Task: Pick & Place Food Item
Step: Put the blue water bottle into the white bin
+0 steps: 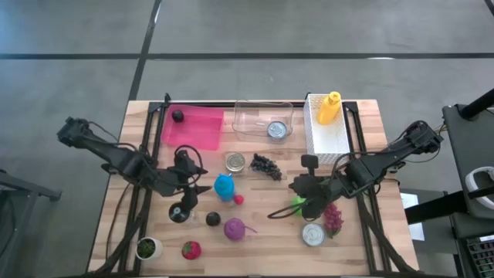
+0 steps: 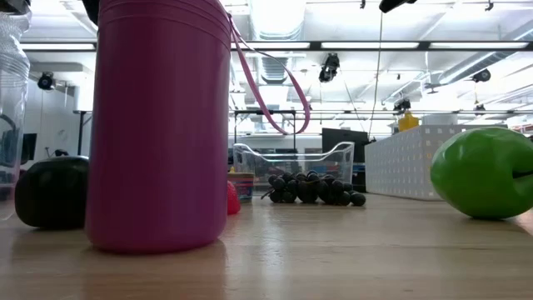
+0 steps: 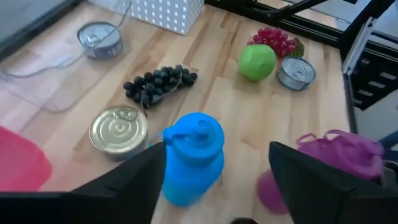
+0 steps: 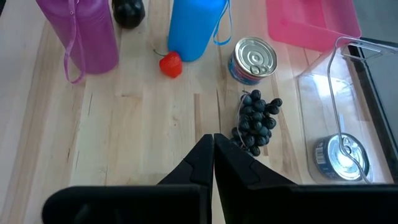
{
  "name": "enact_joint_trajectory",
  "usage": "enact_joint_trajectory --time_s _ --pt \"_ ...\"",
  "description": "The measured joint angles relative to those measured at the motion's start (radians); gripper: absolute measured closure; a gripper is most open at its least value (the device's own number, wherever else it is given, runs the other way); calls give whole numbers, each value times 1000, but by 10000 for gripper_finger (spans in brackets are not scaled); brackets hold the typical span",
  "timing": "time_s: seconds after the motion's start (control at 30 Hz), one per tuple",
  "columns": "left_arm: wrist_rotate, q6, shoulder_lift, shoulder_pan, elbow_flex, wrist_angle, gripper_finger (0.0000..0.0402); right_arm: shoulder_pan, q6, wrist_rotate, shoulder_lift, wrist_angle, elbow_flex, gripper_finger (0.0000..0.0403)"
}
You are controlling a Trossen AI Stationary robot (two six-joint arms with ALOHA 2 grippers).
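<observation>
Surface: we see a pale wooden table (image 1: 255,224) on a grey floor, with shelving and ceiling lights in the room beyond.
Left gripper (image 1: 194,188): we find its fingers (image 3: 134,180) spread apart with nothing between them, hovering just short of the blue bottle.
Blue bottle (image 3: 194,155): upright, directly ahead of the left gripper's open fingers, not touched by them.
Gold-lidded can (image 3: 118,129): just beside the blue bottle, ahead of the left gripper and off to one side.
Purple bottle (image 1: 235,228): near the left gripper, on its table-front side.
Black grapes (image 1: 266,165): between the two grippers, a little toward the far edge; we see them just ahead of the right gripper.
Small red fruit (image 4: 171,64): farther ahead of the right gripper, touching the blue bottle's base.
Right gripper (image 1: 302,188): fingers (image 4: 229,163) pressed together, holding nothing, high over bare wood.
Green apple (image 1: 299,206): just beside the right gripper.
Red grapes (image 1: 333,219): near the right arm, next to a silver can (image 1: 313,234).
</observation>
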Motion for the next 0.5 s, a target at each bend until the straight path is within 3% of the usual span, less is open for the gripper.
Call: enact_joint_trajectory --time_s 0.33,0.5 --pt "14 39 0 3 64 -125 11 0 0 0 0 0 0 394" --pt "12 60 1 39 9 -129 12 0 0 0 0 0 -1 394"
